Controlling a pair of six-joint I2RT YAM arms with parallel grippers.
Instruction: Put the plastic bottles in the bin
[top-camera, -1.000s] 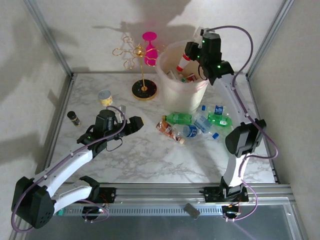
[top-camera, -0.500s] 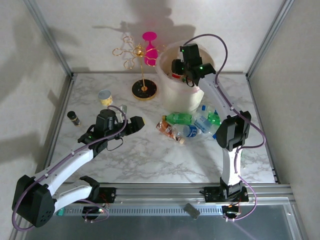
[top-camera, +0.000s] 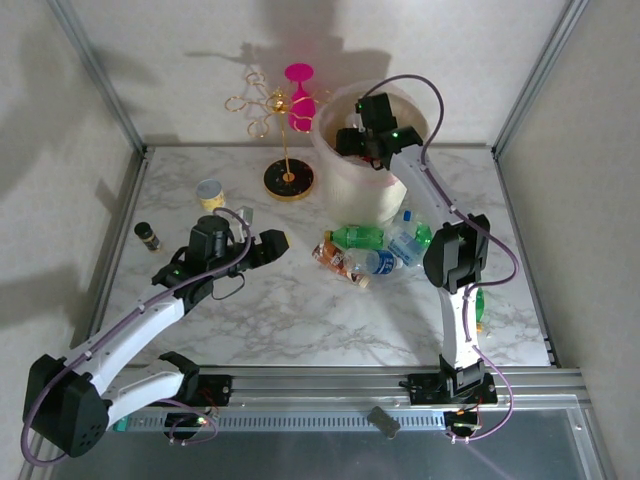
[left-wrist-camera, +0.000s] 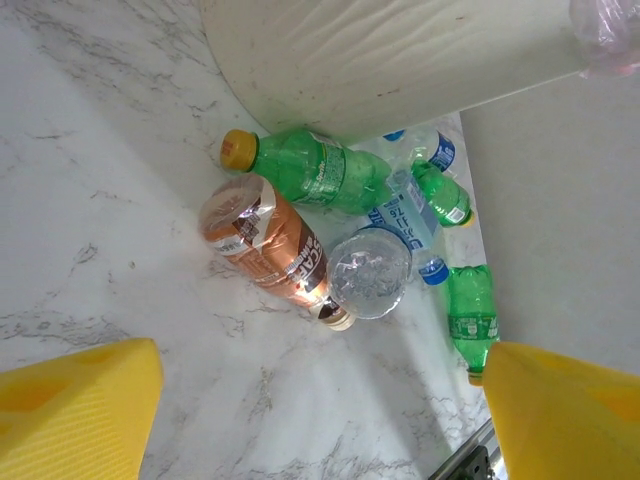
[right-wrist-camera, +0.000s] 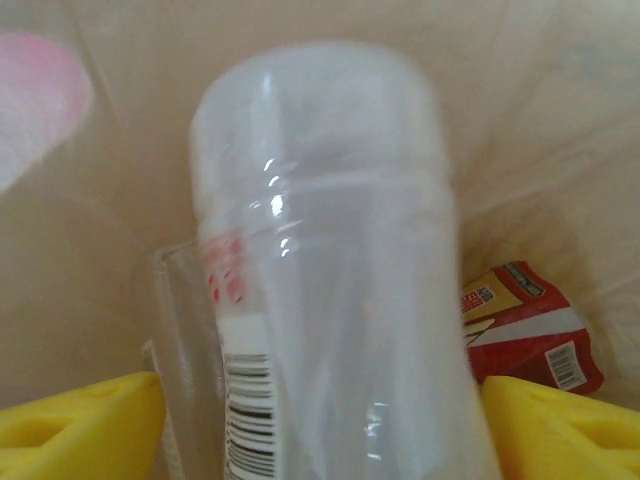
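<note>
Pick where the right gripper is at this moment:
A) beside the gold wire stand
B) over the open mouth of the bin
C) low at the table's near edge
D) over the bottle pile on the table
B: in the top view the right gripper is over the bin's mouth, and its wrist camera looks past a clear bottle into the bin.

The right pincer (top-camera: 350, 142) hangs over the bin (top-camera: 350, 197), the left pincer (top-camera: 279, 241) near the plastic bottles (top-camera: 362, 237) on the table (top-camera: 300, 320).
</note>
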